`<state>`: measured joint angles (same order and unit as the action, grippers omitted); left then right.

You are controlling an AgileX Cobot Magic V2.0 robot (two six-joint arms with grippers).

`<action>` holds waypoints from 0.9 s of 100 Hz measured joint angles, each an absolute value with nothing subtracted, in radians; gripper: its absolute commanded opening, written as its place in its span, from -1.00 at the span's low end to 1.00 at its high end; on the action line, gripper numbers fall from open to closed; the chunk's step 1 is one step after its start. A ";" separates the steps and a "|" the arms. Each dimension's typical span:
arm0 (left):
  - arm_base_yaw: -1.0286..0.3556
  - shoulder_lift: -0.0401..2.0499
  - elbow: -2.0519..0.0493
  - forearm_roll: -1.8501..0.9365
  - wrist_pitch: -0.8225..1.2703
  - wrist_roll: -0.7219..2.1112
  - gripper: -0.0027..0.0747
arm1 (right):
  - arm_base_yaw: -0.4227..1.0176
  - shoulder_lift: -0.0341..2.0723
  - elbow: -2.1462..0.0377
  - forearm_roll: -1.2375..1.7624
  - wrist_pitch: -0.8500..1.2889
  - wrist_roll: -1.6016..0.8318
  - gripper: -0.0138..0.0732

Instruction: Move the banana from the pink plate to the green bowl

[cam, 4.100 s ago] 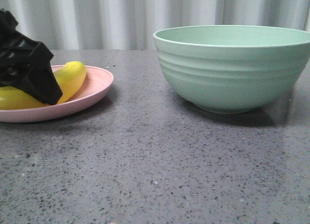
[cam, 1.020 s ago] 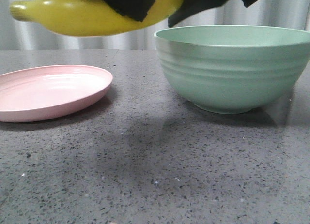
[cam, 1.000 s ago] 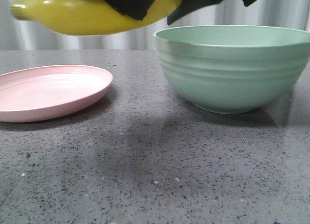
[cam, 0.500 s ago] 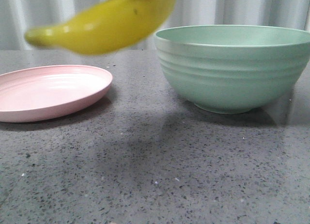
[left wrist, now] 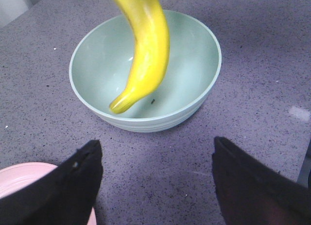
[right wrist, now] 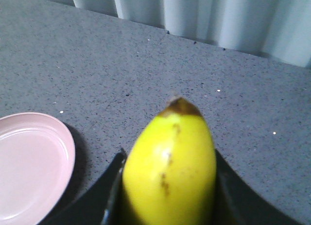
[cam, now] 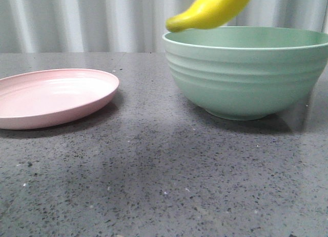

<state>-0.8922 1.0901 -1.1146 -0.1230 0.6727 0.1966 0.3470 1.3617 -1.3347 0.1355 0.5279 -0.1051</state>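
The yellow banana [cam: 212, 11] hangs tilted in the air over the left rim of the green bowl [cam: 246, 78], its lower tip just above the rim. In the right wrist view my right gripper [right wrist: 169, 157] is shut on the banana [right wrist: 170, 171], one black finger on each side. In the left wrist view my left gripper [left wrist: 155, 141] is open and empty, high over the table, looking down on the bowl [left wrist: 97, 64] with the banana [left wrist: 146, 50] above its inside. The pink plate [cam: 51, 96] lies empty at the left. Neither gripper shows in the front view.
The grey speckled table [cam: 164, 180] bears the plate and the bowl. A pale curtain [cam: 77, 22] hangs behind the table's far edge. The plate's edge also shows in the left wrist view [left wrist: 24, 176] and in the right wrist view [right wrist: 29, 162].
The banana was lifted off the pink plate and has moved right and up, from above the plate to above the bowl's left rim. The gripper has left the front view.
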 measured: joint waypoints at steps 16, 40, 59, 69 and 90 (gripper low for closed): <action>-0.892 1.090 -1.115 -0.123 0.673 0.197 0.21 | 0.345 1.399 -1.335 0.106 0.556 -0.105 -0.46; -0.892 1.090 -1.115 -0.123 0.673 0.197 0.21 | 0.345 1.467 -1.335 0.096 0.576 -0.105 0.08; -0.892 1.090 -1.115 -0.123 0.673 0.197 0.21 | 0.345 1.470 -1.335 0.088 0.572 -0.105 0.08; -0.892 1.090 -1.115 -0.125 0.673 0.197 0.21 | 0.345 1.471 -1.336 0.088 0.572 -0.105 0.08; -0.892 1.090 -1.115 -0.125 0.673 0.197 0.21 | 0.345 1.466 -1.338 0.053 0.593 -0.105 0.08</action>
<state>-0.8922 1.0901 -1.1146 -0.1248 0.6727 0.1966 0.3452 1.4655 -1.3384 0.0533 0.5933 -0.1051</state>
